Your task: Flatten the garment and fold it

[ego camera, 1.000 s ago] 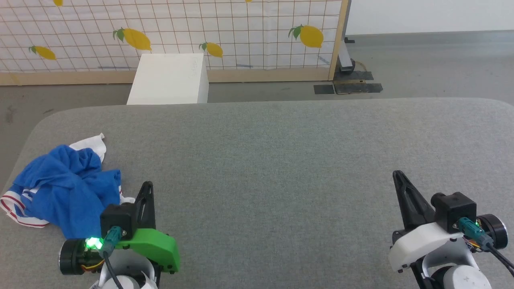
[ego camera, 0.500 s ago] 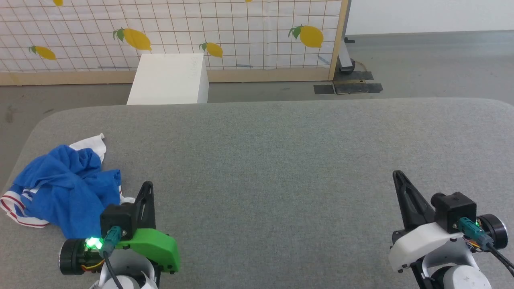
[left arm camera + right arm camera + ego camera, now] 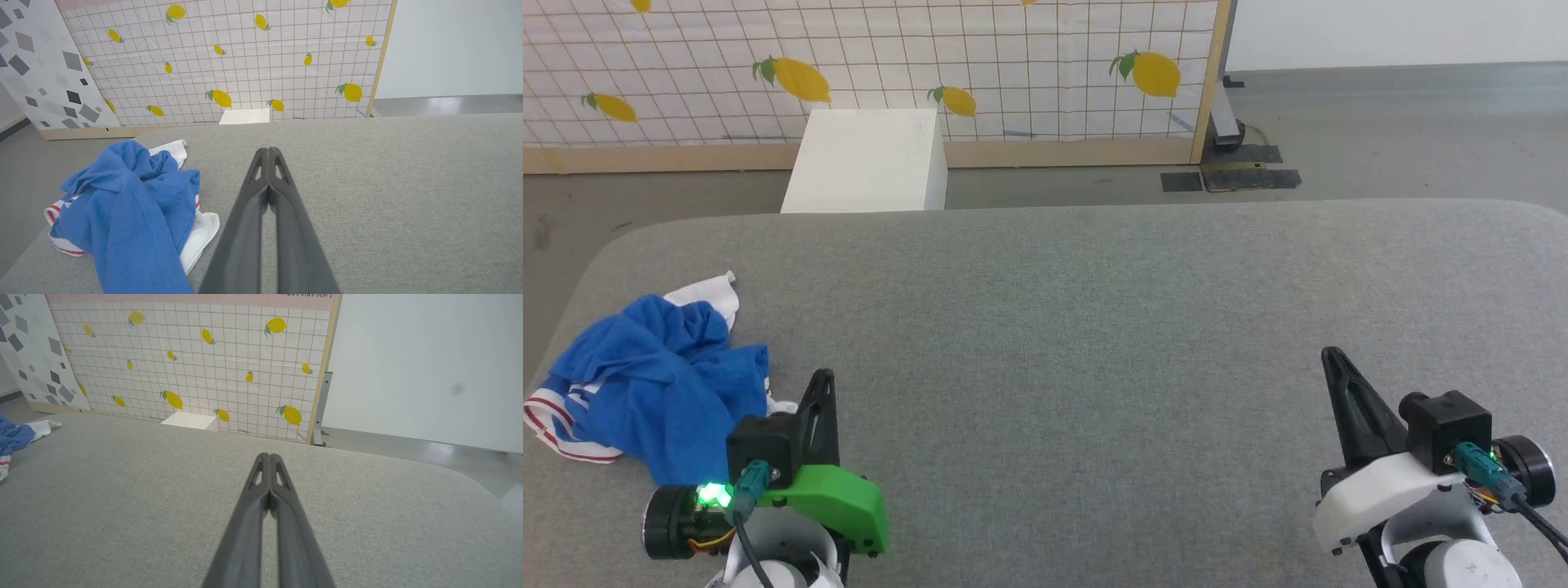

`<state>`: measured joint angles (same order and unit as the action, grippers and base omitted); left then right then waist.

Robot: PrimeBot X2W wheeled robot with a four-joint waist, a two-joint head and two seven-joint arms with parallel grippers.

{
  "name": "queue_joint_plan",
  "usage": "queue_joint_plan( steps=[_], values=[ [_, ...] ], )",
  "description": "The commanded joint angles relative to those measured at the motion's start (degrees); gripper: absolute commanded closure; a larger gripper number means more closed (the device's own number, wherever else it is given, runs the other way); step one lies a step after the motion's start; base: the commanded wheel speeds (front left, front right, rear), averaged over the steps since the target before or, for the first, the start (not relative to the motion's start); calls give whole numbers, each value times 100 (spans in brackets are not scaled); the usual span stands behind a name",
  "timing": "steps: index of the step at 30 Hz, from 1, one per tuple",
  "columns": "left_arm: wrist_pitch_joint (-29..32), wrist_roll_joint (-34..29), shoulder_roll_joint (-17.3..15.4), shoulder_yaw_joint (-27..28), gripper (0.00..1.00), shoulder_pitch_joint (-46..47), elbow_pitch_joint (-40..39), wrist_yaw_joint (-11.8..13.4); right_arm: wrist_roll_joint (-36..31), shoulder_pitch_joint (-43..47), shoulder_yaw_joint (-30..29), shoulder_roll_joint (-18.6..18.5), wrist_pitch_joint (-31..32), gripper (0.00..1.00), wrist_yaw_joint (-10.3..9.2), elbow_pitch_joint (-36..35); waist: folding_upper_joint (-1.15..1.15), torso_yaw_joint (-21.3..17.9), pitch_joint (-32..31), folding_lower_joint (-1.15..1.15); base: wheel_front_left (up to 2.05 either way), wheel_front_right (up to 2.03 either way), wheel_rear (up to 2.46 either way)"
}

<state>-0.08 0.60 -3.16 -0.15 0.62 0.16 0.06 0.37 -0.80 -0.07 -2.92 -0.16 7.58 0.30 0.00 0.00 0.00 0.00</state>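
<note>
On table's left: crumpled garment (image 3: 658,380)

Blue garment (image 3: 658,380), red-striped white cuffs, grey table (image 3: 1094,327)

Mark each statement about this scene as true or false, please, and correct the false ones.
1. The shirt lies crumpled at the left end of the table. True.
2. The left gripper grips the shirt. False: it is shut on nothing, beside the shirt.
3. The right gripper is shut over bare table. True.
4. The white box stands on the table. False: it stands on the floor beyond the table.
</note>
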Motion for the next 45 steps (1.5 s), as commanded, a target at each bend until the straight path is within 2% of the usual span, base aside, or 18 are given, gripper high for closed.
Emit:
queue_joint_plan(
  steps=[1,14,15,16,17,18,19,20,45],
  values=[
    [8,-60,28,15,100,-62,-16,-6,-37,80,7,4,16,100,-9,-30,0,0,0,0,0,0,0],
    [8,-60,28,15,100,-62,-16,-6,-37,80,7,4,16,100,-9,-30,0,0,0,0,0,0,0],
    [8,-60,28,15,0,-62,-16,-6,-37,80,7,4,16,0,-9,-30,0,0,0,0,0,0,0],
    [-1,4,-1,-2,0,1,1,0,3,0,-1,0,0,0,0,1,0,0,0,0,0,0,0],
    [-3,7,-1,-6,100,1,2,1,6,1,-2,0,-2,100,0,3,0,0,0,0,0,0,0],
    [-1,8,-1,-9,0,2,2,0,3,0,-3,0,0,0,0,2,0,0,0,0,0,0,0],
    [-4,11,-1,-12,100,1,4,1,7,2,-4,0,-4,100,0,5,0,0,0,0,0,0,0],
    [-9,16,-1,-18,0,-1,7,4,14,5,-3,0,-9,0,0,7,0,0,0,0,0,0,0],
    [-304,315,5,-264,0,-9,228,203,332,138,-40,1,-302,0,-2,226,0,84,7,0,0,0,0]
  ],
)
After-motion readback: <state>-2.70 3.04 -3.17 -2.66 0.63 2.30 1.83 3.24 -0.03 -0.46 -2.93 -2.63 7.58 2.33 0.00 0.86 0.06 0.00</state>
